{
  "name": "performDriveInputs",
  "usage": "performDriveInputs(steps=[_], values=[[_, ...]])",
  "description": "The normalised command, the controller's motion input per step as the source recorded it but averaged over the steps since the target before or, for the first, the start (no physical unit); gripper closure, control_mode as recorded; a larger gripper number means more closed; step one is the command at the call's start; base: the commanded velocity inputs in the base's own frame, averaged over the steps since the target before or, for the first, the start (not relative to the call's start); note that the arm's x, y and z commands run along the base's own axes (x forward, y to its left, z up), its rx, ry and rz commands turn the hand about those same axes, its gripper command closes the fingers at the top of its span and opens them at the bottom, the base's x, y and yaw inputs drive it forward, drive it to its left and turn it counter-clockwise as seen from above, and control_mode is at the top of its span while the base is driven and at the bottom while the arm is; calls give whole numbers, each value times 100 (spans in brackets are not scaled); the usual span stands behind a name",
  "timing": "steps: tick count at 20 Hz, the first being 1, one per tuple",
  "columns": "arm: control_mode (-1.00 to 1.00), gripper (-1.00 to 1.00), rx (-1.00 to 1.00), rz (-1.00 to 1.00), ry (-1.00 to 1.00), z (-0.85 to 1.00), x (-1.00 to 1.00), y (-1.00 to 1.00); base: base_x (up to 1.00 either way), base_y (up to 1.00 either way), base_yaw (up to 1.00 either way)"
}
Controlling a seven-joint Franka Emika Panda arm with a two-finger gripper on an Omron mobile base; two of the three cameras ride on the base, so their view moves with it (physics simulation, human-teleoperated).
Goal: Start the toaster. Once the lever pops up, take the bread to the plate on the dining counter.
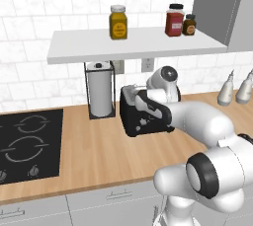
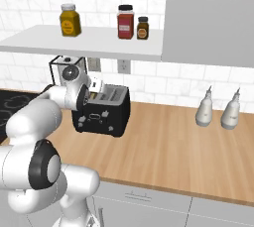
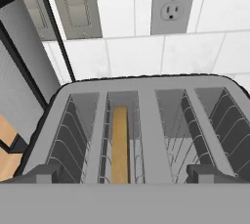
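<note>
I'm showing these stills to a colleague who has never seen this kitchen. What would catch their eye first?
The white arm reaching over the black toaster on the wooden counter, its open gripper just above the slots. In the hand view a slice of bread stands in the second slot from the left. Colourful jars, like the yellow jar, sit on the shelf above.

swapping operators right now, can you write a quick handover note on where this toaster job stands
End effector: open, holding nothing, poised just above the toaster's top.
Toaster: on the wooden counter by the wall, next to the paper towel holder.
Bread: standing on edge in the second slot from the left in the hand view; the other slots look empty.
Done: arm brought over the toaster. Whether the lever has been pressed cannot be told.
Left: start the toaster if not started, wait for the pop-up, lift the bread out, carry it to the plate on the dining counter.
</note>
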Motion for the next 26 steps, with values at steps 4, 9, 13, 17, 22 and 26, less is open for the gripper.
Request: performDriveInputs(steps=[4,9,13,17,22,26], values=[[-100,-100,0,0,1,0,0,0,0,0,0],[-100,-100,0,0,1,-2,0,0,0,0,0],[-100,-100,0,0,1,-4,0,0,0,0,0],[-100,-100,0,0,3,-4,0,1,0,0,0],[-100,-100,0,0,4,-3,0,3,0,0,0],[-100,-100,0,0,2,0,0,0,0,0,0]])
